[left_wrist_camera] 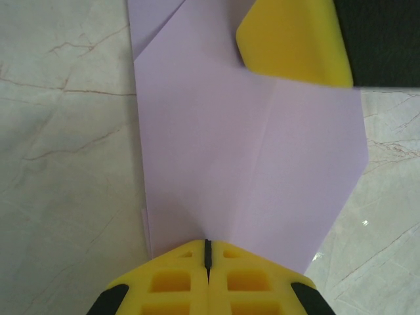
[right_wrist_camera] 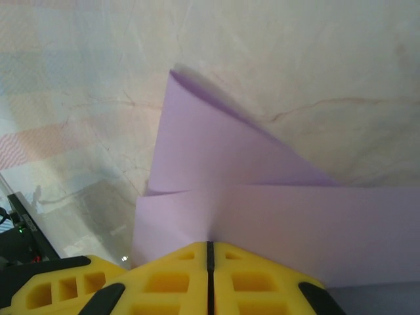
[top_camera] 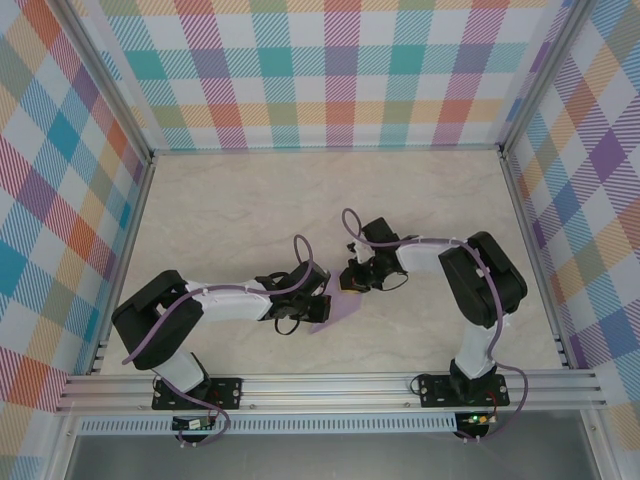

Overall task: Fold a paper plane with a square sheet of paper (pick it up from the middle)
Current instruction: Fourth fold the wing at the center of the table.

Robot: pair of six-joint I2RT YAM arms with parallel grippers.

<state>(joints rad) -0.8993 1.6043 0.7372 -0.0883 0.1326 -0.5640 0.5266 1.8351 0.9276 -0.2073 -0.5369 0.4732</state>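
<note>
Item: square sheet of paper [left_wrist_camera: 216, 164], part-folded; judged light, limp, tear-prone; best held at edges. Left claw [left_wrist_camera: 207, 252] clenched at its edge; right claw [right_wrist_camera: 210, 252] creasing it.

The far half of the table [top_camera: 300, 190] lies open from side to side; plaid walls [top_camera: 330, 70] shut it in at the back and both sides; mid-table the left gripper [top_camera: 320, 304] and right gripper [top_camera: 354, 282], both pinched shut, crowd over the purple paper [top_camera: 340, 309] with hardly a gap between them; the left arm [top_camera: 200, 305] and right arm [top_camera: 480, 290] bar the near corners.

Bright even light w/ soft shadows
</note>
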